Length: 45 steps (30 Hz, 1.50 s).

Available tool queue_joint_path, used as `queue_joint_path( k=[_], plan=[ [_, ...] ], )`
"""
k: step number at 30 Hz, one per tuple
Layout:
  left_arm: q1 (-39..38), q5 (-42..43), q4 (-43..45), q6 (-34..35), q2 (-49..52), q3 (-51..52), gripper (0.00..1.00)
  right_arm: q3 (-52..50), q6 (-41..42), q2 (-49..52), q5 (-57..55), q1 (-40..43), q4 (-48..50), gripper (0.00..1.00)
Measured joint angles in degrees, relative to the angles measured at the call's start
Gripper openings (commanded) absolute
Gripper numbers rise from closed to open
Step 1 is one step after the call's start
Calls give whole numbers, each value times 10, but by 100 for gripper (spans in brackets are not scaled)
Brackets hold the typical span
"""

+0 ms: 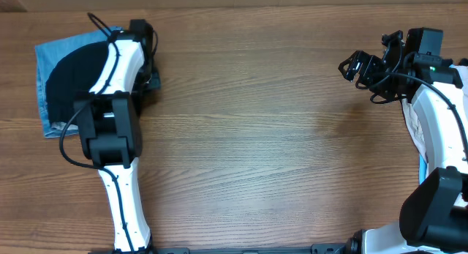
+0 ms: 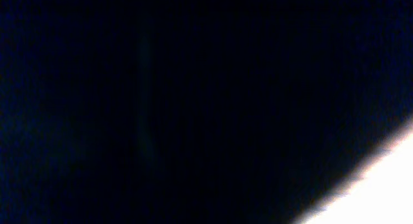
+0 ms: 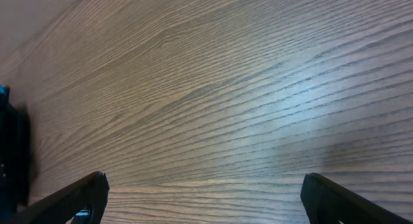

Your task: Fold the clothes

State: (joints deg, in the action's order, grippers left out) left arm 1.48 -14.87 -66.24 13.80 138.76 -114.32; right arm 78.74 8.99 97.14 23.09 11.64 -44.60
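1. The clothes lie at the table's (image 1: 256, 137) far left corner: a black garment (image 1: 66, 82) on a denim piece (image 1: 51, 56), with the left arm (image 1: 117, 64) reaching over them.
2. The left gripper is closed tight, with its jaws hidden; whether cloth is pinched I cannot tell. The right gripper (image 1: 356, 67) stands wide and empty near the far right corner.
3. Risk: a lift could take both layers, or only a thin fold that slips out, since limp cloth gives little purchase.
4. Only the overhead view shows the pile and both arms. The left wrist view is nearly all darkness, probably black cloth pressed close. The right wrist view shows bare wood between parted fingers (image 3: 71, 201).
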Motion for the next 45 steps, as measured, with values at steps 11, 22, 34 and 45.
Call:
queue_joint_path(
  k=[11, 22, 34, 45],
  plan=[
    [64, -128, -15, -44, -7, 47, 4, 0, 0, 0, 0, 0, 0, 100],
    [71, 110, -61, -64, -16, -35, 19, 0, 0, 0, 0, 0, 0, 100],
    [221, 411, -61, -132, -63, -140, 4, 0, 0, 0, 0, 0, 0, 100],
    [239, 581, 8, -265, 37, 2, 4, 0, 0, 0, 0, 0, 0, 100]
  ],
)
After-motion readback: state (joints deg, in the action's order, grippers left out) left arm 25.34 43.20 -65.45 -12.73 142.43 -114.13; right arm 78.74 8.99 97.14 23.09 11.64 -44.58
